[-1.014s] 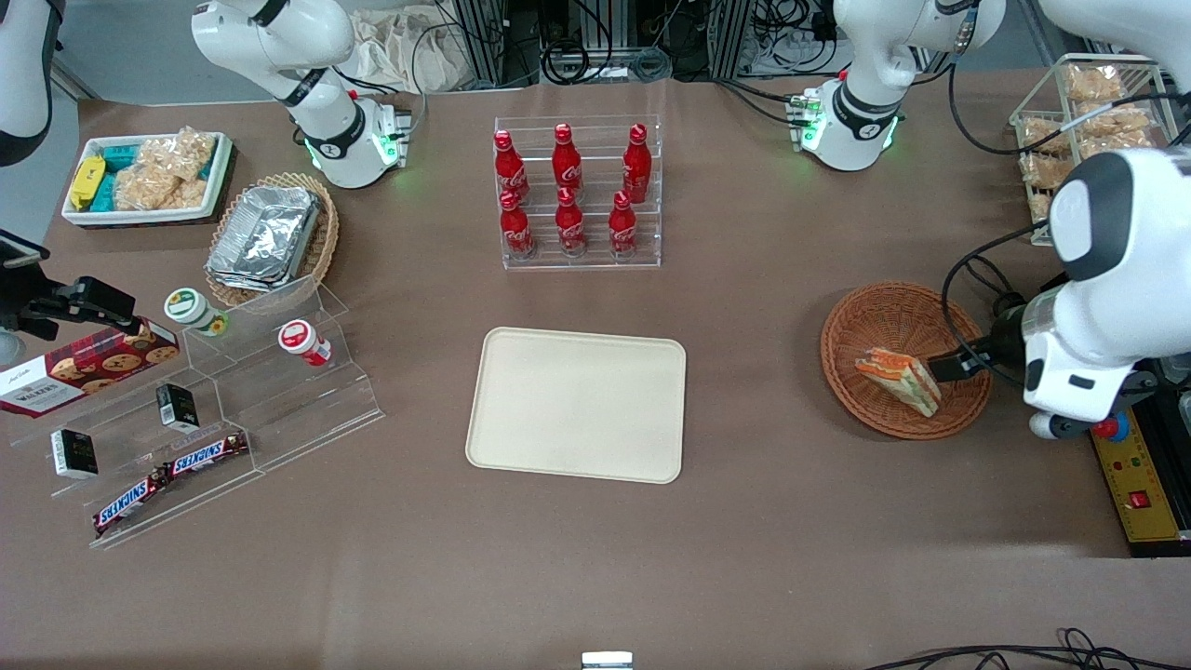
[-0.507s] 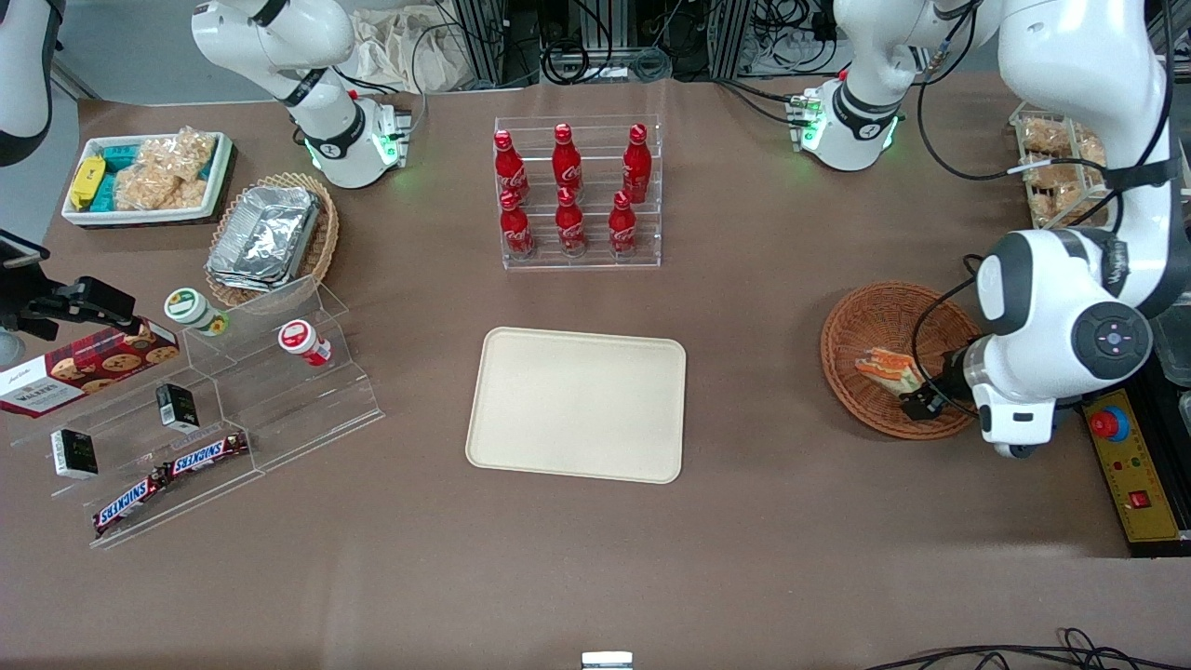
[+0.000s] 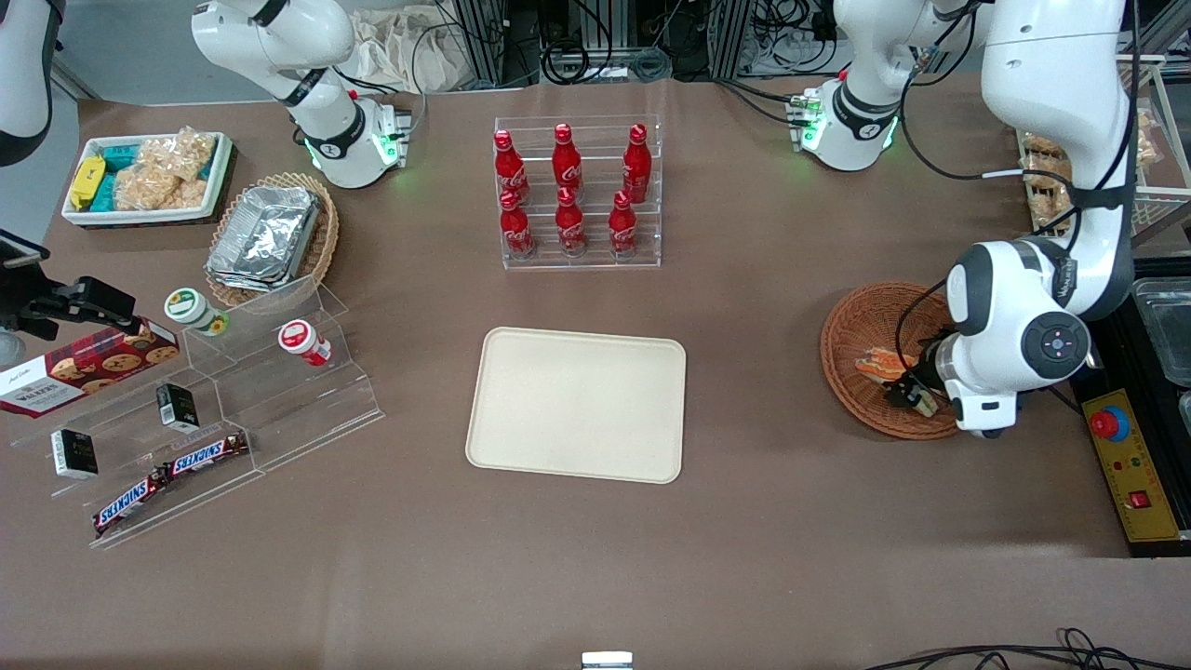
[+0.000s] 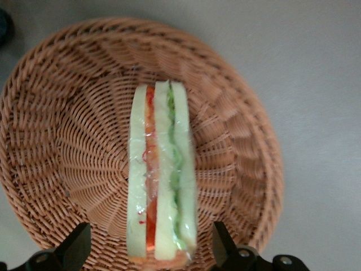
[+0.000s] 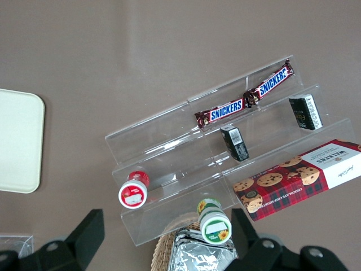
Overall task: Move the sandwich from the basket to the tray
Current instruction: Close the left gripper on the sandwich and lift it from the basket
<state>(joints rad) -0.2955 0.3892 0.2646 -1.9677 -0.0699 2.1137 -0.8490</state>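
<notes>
The clear-wrapped sandwich [image 4: 162, 178] stands on edge in the round reddish-brown wicker basket [image 4: 67, 101], white bread with red and green layers showing. My gripper [image 4: 151, 248] hovers over the basket, open, one dark finger [image 4: 76, 245] on each side of the sandwich's end with a gap to the wrap. In the front view the gripper [image 3: 907, 391] hangs over the basket [image 3: 861, 321] toward the working arm's end, covering part of the sandwich [image 3: 875, 361]. The cream tray [image 3: 577, 403] lies bare at the table's middle.
An acrylic rack of red cola bottles [image 3: 569, 191] stands farther from the front camera than the tray. A stepped acrylic shelf [image 3: 223, 400] with snacks, a tan basket of foil containers [image 3: 268, 237] and a white bin [image 3: 144, 177] sit toward the parked arm's end. A yellow control box [image 3: 1130, 465] lies beside the basket.
The left arm has moved down toward the basket and turned its wrist downward. The gripper now straddles the sandwich's end. The sandwich has not moved.
</notes>
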